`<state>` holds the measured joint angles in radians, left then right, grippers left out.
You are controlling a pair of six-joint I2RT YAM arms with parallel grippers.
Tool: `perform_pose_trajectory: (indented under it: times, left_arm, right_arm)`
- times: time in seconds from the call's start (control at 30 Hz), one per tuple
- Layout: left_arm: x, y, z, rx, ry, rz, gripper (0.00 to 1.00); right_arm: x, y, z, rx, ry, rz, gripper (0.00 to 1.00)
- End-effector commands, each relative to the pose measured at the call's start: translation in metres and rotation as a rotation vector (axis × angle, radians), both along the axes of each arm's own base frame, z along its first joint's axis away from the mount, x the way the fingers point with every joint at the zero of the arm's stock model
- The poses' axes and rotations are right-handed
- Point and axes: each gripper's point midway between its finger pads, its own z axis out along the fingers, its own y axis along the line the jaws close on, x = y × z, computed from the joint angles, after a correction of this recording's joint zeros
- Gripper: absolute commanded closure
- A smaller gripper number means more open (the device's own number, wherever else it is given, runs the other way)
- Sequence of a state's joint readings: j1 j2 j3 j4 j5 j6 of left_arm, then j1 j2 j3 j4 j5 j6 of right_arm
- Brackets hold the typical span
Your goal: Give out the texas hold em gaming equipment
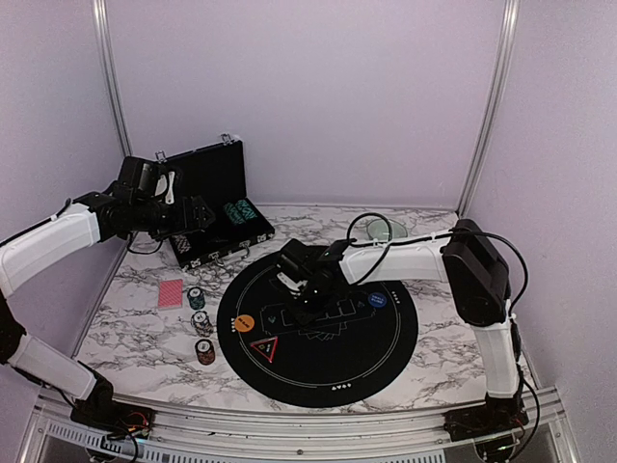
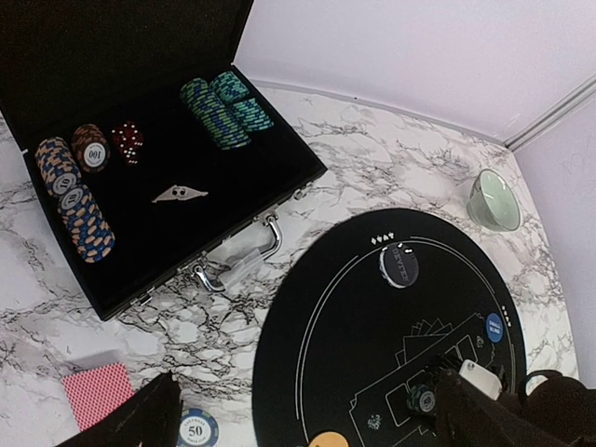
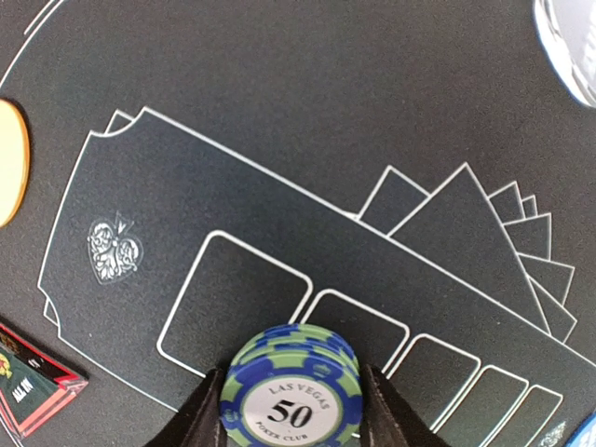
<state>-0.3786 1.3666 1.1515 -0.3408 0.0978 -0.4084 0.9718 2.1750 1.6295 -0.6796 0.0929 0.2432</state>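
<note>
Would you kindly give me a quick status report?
Right gripper shut on 50-chip stack over the mat. Left gripper open, empty, by the black case. Nothing blocking.

"LAS VEGAS", "50" and "POKER CLUB" are printed on the blue-and-green chip (image 3: 291, 399) in the right wrist view. In the left wrist view, "50" is shown on a blue chip (image 2: 197, 429) and "100" on an orange-edged chip (image 2: 93, 147) in the case (image 2: 214, 186). Lettering on the blue disc (image 2: 494, 326) and grey disc (image 2: 399, 265) cannot be read.
</note>
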Motion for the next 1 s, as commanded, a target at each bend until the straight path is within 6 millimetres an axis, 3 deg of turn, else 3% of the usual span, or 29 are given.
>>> perform_pose_trajectory:
  times: [0.0,0.17,0.97]
  left_arm:
    - [0.003,-0.002,0.002,-0.007,-0.003,-0.011,0.04]
    - [0.003,-0.003,0.002,-0.009,-0.004,-0.013,0.04]
    - [0.006,-0.006,0.004,-0.016,0.0,-0.022,0.04]
  right_arm:
    - [0.002,-0.015,-0.012,-0.02,0.026,-0.042,0.58]
    - [0.002,-0.018,-0.014,-0.024,0.029,-0.045,0.66]
    - [0.035,-0.073,-0.027,-0.065,0.01,-0.179,0.67]
